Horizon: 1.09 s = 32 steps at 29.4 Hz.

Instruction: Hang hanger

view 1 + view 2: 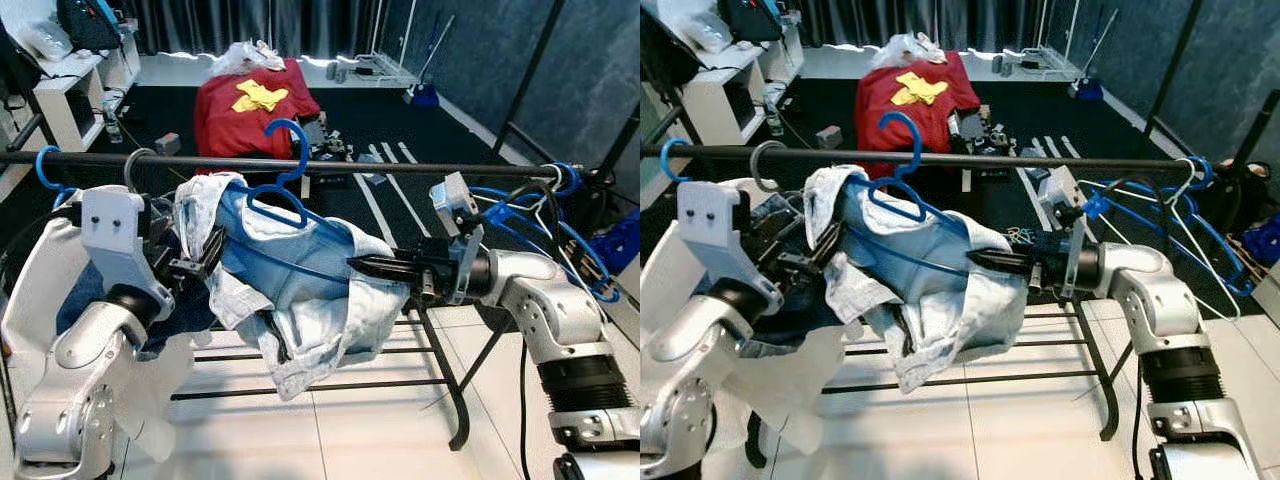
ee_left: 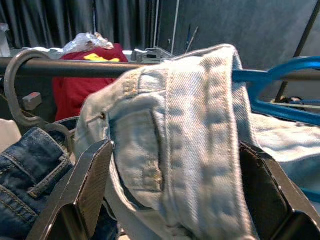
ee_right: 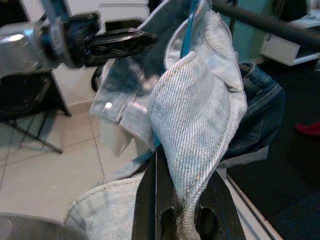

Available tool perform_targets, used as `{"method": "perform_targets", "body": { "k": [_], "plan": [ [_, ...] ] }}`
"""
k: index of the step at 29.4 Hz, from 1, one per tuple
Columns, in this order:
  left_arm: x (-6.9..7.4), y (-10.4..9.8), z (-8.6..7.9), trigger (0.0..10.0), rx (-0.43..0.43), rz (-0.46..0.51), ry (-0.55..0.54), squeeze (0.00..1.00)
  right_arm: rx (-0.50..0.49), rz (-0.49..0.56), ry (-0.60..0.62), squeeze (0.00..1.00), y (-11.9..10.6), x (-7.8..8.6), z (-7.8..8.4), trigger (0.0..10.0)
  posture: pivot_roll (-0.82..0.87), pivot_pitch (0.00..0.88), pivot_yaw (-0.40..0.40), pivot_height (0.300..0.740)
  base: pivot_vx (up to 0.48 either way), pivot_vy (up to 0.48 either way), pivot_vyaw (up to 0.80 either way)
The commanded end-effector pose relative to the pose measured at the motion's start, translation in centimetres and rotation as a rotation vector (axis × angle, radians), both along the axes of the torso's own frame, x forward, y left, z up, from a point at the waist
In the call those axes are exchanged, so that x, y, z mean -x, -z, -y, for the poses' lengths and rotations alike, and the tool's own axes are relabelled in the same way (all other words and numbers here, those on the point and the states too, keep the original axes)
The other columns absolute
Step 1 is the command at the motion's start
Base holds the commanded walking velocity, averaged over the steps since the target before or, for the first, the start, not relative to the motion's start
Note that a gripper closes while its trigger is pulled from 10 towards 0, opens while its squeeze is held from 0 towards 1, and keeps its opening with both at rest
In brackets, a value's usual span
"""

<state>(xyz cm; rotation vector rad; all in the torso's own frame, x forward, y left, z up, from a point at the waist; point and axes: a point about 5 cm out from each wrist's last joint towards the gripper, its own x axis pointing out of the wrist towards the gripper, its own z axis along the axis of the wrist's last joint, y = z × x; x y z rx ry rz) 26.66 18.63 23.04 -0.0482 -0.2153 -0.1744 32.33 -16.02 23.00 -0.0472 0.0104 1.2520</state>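
Observation:
A blue plastic hanger (image 1: pixel 292 205) carries a pale denim garment (image 1: pixel 310 290), held between both arms just under the black rail (image 1: pixel 400 166). Its hook (image 1: pixel 291 132) arches over the rail; whether it rests there I cannot tell. My left gripper (image 1: pixel 208 252) is open around the garment's shoulder (image 2: pixel 175 150), with a finger (image 2: pixel 82 192) on each side of the thick fold. My right gripper (image 1: pixel 358 265) is shut on the hanger's other shoulder, pinching the blue bar (image 3: pixel 189 30) and denim together.
A grey metal hook (image 1: pixel 134 168) holding dark jeans (image 2: pixel 27 165) hangs on the rail by my left arm. Several empty blue hangers (image 1: pixel 565 235) crowd the rail's right end. The rack's low bars (image 1: pixel 330 355) lie beneath, with a red garment (image 1: pixel 255 110) beyond.

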Motion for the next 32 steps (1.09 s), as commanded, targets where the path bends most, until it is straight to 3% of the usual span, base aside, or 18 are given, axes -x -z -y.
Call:
{"method": "perform_targets", "body": {
  "k": [1,10,12,19,24,28,30,31,32],
  "plan": [
    [0.0,-0.4,1.1,10.0,0.021,0.005,0.037,0.00,-0.040,0.067,0.050,0.00,-1.5,-0.5,0.0,0.0,-0.05,0.000,-0.053,0.740,0.000,0.000,0.00],
    [-0.1,0.4,2.2,10.0,0.020,-0.028,0.018,0.00,-0.066,0.075,0.089,0.00,-1.5,-0.9,-1.0,0.0,-0.05,0.000,-0.052,0.740,0.000,0.000,0.00],
    [-0.2,1.3,1.5,10.0,-0.011,-0.056,-0.051,0.00,-0.060,0.066,0.105,0.00,-1.3,-1.0,-1.3,0.0,-0.05,0.000,-0.054,0.740,0.000,0.000,0.00],
    [-0.4,1.2,1.0,10.0,-0.011,-0.049,-0.106,0.00,-0.065,0.065,0.172,0.00,-1.2,-1.4,-1.3,0.0,-0.06,0.000,-0.058,0.740,0.000,0.000,0.00],
    [-0.6,0.8,1.3,10.0,0.008,-0.041,-0.100,0.00,-0.076,0.071,0.186,0.00,-1.5,-1.6,-1.5,0.0,-0.07,0.000,-0.055,0.740,0.000,0.000,0.00],
    [-0.8,-0.4,3.1,10.0,0.014,-0.015,-0.010,0.00,-0.092,0.097,0.180,0.00,-2.4,-1.5,-2.2,0.0,-0.07,0.000,-0.048,0.740,0.000,0.000,0.00],
    [-0.8,-0.4,3.3,10.0,0.001,-0.017,-0.008,0.00,-0.088,0.098,0.180,0.00,-2.4,-1.4,-2.3,0.3,-0.07,0.000,-0.047,0.740,0.000,0.000,0.00],
    [-0.8,-0.1,3.0,10.0,-0.015,-0.028,-0.040,0.00,-0.081,0.097,0.184,0.00,-2.3,-1.3,-2.4,9.8,-0.08,0.000,-0.049,0.740,0.000,0.000,0.00],
    [-0.8,0.0,2.8,10.0,-0.026,-0.036,-0.064,0.00,-0.076,0.096,0.186,0.00,-2.2,-1.3,-2.4,9.8,-0.08,0.000,-0.049,0.740,0.000,0.000,0.00]
  ]
}}
